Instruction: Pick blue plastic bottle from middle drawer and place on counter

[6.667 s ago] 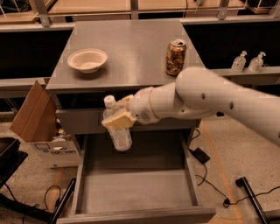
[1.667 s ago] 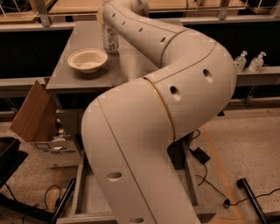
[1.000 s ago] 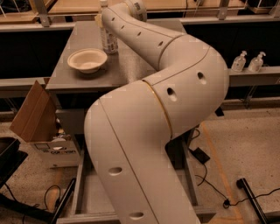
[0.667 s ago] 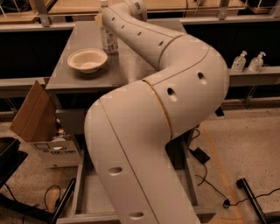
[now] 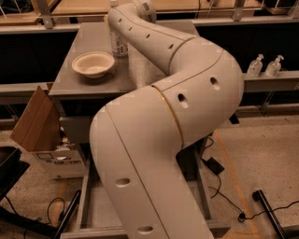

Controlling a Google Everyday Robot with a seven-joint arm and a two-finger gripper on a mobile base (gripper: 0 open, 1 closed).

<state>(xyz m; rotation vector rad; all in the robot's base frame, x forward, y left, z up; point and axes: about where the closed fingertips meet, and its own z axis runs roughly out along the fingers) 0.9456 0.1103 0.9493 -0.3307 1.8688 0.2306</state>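
The blue plastic bottle [image 5: 118,43] stands upright on the counter [image 5: 79,44], behind and right of a white bowl. Its right side is partly hidden by my arm's end. My gripper [image 5: 113,14] is at the bottle's top, at the back of the counter, with the wrist bent over it. My big white arm [image 5: 187,93] sweeps across the middle of the view and hides the right half of the counter. The middle drawer [image 5: 96,212] is pulled open below; only its left floor and front edge show.
A white bowl [image 5: 93,64] sits on the counter's left. A cardboard box [image 5: 39,121] stands left of the cabinet. Two clear pump bottles [image 5: 264,65] stand on a ledge at right. Cables [image 5: 219,186] lie on the floor at right.
Earlier the bottle was held over the open drawer; now it stands on the counter by the bowl. Over the last second the arm has barely moved.
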